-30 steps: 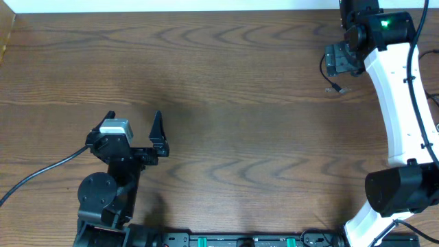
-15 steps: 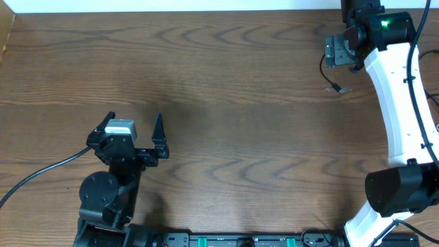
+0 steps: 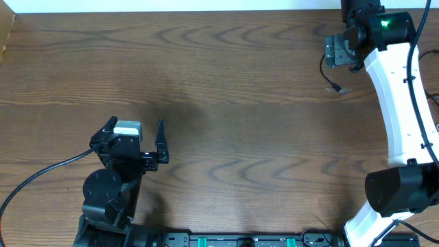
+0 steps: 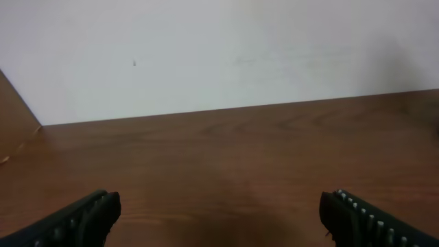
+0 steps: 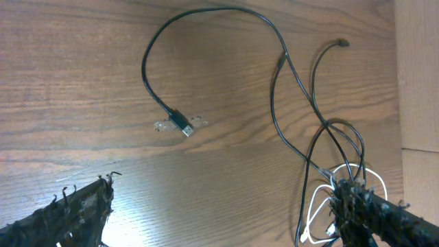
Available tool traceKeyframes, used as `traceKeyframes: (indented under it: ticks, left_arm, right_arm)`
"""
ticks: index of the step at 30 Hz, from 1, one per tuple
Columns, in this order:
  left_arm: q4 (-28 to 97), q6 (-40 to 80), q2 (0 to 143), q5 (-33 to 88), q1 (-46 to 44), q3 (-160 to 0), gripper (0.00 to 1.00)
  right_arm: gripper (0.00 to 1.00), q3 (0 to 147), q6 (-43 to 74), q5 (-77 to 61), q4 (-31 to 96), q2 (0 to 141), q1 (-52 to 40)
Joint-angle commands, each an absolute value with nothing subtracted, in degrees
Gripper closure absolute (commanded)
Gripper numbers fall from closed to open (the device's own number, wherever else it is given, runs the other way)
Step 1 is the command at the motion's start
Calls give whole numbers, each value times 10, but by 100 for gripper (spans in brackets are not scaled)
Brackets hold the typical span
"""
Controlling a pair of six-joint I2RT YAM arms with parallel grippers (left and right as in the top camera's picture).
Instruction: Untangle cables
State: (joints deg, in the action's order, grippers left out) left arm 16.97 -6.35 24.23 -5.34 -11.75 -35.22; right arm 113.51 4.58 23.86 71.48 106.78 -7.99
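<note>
The cables lie at the table's far right. In the right wrist view a black cable [image 5: 206, 10] loops from a small plug [image 5: 180, 124] round to a knot of black cords [image 5: 336, 147], with a white cable [image 5: 317, 206] coiled below it. My right gripper [image 5: 226, 213] hovers open above them, and its right finger [image 5: 374, 216] is over the knot. From overhead only a short black cable end [image 3: 334, 86] shows below the right gripper [image 3: 339, 51]. My left gripper [image 3: 135, 126] is open at the near left, far from the cables, with nothing between its fingers [image 4: 79, 219].
A lighter wooden strip [image 5: 418, 103] borders the table just right of the cable knot. A white wall [image 4: 219, 48] stands behind the table's far edge. A thick black wire [image 3: 41, 175] trails from the left gripper. A black strip [image 3: 240, 240] runs along the front edge.
The left gripper has drawn back toward the front edge and turned slightly. The right gripper moved a little toward the far edge, then held still.
</note>
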Motion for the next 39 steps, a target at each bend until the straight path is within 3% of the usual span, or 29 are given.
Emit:
traceKeyframes:
  ticks: [1, 17, 39]
  left_arm:
    - [171, -75, 225, -73, -120, -352, 2]
    - [201, -78, 157, -71, -118, -349, 2]
    - [195, -64, 71, -65, -45, -323, 2]
  right_arm:
    - [1, 1137, 55, 244, 715, 1062, -83]
    - [1, 1137, 55, 244, 715, 1062, -83]
    - [1, 1137, 55, 244, 715, 1062, -83]
